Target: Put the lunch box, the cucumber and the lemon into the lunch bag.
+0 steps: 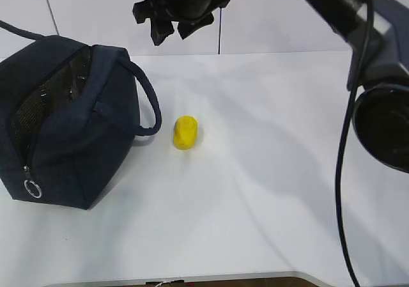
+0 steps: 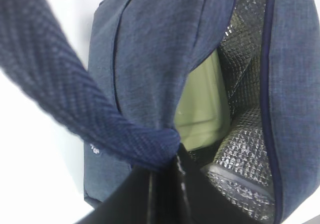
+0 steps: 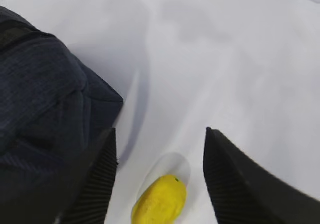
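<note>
A: Where the exterior view looks down, item one: lunch bag (image 1: 61, 121), far left of the white table (image 1: 268, 191), zipper open, ring pull (image 1: 32, 188) low at its near corner. Item two?

B: Lemon (image 1: 186, 132), just beside the bag's loop handle (image 1: 148, 101), not touching; bare table to its right and front. Right gripper (image 1: 177, 20) hangs above, jaws apart, empty.

A: Left wrist view?

B: Left gripper (image 2: 162, 156) clamped on a handle strap (image 2: 75, 104); lunch box (image 2: 202, 109) inside against silver lining (image 2: 245, 149).

A: Right wrist view?

B: Fingers (image 3: 95, 184) spread, lemon (image 3: 160, 201) between them below, bag edge at left.
</note>
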`<state>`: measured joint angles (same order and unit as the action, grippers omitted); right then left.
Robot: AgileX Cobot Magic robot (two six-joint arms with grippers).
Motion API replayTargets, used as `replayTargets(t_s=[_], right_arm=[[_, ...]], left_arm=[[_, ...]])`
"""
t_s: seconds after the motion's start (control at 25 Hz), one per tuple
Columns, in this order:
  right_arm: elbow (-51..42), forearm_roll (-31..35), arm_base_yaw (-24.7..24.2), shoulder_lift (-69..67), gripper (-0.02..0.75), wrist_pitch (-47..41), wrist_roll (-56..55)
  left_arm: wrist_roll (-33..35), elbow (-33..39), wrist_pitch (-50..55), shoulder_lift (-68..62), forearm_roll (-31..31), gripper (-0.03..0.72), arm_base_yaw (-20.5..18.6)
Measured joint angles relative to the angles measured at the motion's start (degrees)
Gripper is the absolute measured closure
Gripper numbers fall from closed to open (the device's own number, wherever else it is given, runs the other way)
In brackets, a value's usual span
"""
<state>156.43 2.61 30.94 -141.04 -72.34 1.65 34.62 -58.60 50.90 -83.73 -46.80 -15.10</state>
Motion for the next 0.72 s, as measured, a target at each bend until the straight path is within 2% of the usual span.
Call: replayTargets(t_s=[0.44, 0.72], right_arm=[[-16.5, -0.7, 0.0, 7.8, 0.293, 0.1, -1.1], [-22.8, -0.7, 0.0, 9.3, 0.293, 0.4, -10.0]], left_arm=[[0.0, 0.0, 0.0, 0.0, 0.2, 0.694, 0.0], [0.0, 0.0, 0.0, 0.0, 0.3, 0.694, 0.0]])
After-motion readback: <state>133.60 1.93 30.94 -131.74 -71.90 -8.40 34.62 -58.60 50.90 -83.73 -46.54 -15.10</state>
